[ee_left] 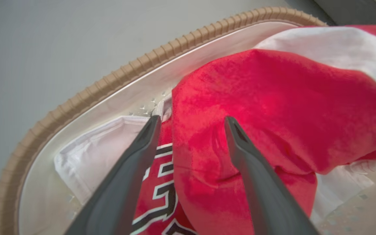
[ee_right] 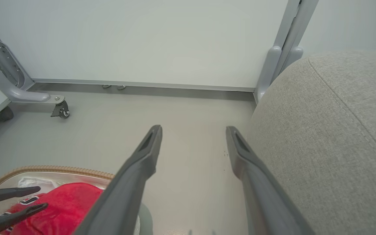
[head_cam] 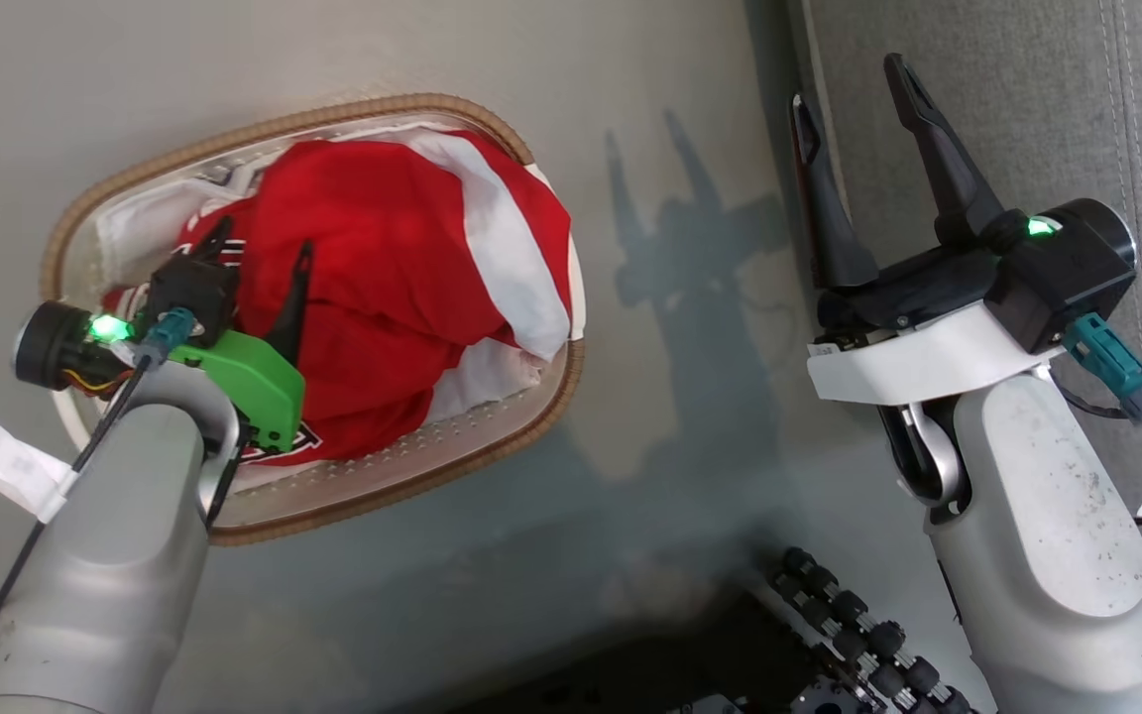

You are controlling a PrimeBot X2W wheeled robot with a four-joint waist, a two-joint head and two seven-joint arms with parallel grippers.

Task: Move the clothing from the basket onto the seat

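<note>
- Your left claw (head_cam: pixel 264 238) sits at 9 o'clock in the head view, over the basket (head_cam: pixel 432 476). Its jaws are spread wide and it holds nothing.
- In the left wrist view, the two dark fingers (ee_left: pixel 132 169) straddle a fold of the clothing (ee_left: pixel 273 98). One is over the black, white-edged lettering (ee_left: pixel 162 192) and the other over the plain red mound. You cannot tell from here whether the tips touch the fabric.
- The clothing is all in the basket, a heaped red bundle with a broad white panel running towards 5 o'clock down its right side. It rises above the brown woven rim.
- The white cloth liner (ee_left: pixel 90 153) shows at the 10 o'clock end of the basket, between the red fabric and the rim.
- The basket stands on the pale grey floor (head_cam: pixel 234 59), well apart from the seat (head_cam: pixel 1007 99).
- Between basket and seat, the floor carries the shadow (head_cam: pixel 690 248) of your right arm at 12 o'clock of centre.
- Your right claw (head_cam: pixel 847 81) is at 2 o'clock in the head view, released and empty. Its fingers are parted and point towards 12 o'clock.
- In the right wrist view, that claw hangs over bare floor, just beside the rounded edge of the seat.
- The seat, grey fabric with stitched seams, fills the 3 o'clock side with no clothing on the part you can see.
</note>
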